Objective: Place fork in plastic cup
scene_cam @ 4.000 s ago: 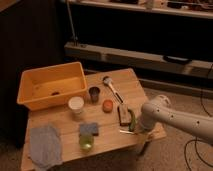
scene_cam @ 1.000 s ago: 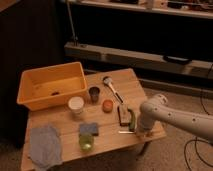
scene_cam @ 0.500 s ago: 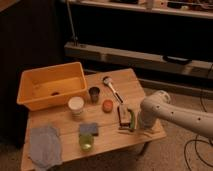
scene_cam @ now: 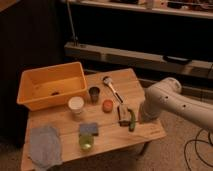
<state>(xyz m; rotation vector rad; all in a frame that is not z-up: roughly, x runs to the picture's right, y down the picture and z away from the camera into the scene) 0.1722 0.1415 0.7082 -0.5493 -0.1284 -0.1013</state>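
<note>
Fork (scene_cam: pixel 121 114) is seen at the right part of the desk (scene_cam: pixel 114 140), beside a green curved object (scene_cam: pixel 132 121) and well apart from the plastic cup (scene_cam: pixel 85 143) at the near edge, while the hand (scene_cam: pixel 141 118) is found just right of them, its state not discernible, nor whether it holds the fork.

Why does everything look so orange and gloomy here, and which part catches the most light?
Camera view: dim, warm light tints the wooden table orange; the space under the shelf behind it falls nearly black; the white arm is the brightest thing, with no harsh glare; the gripper is raised over the table's right part, beside the green curved object, mostly hidden by the arm.
</note>
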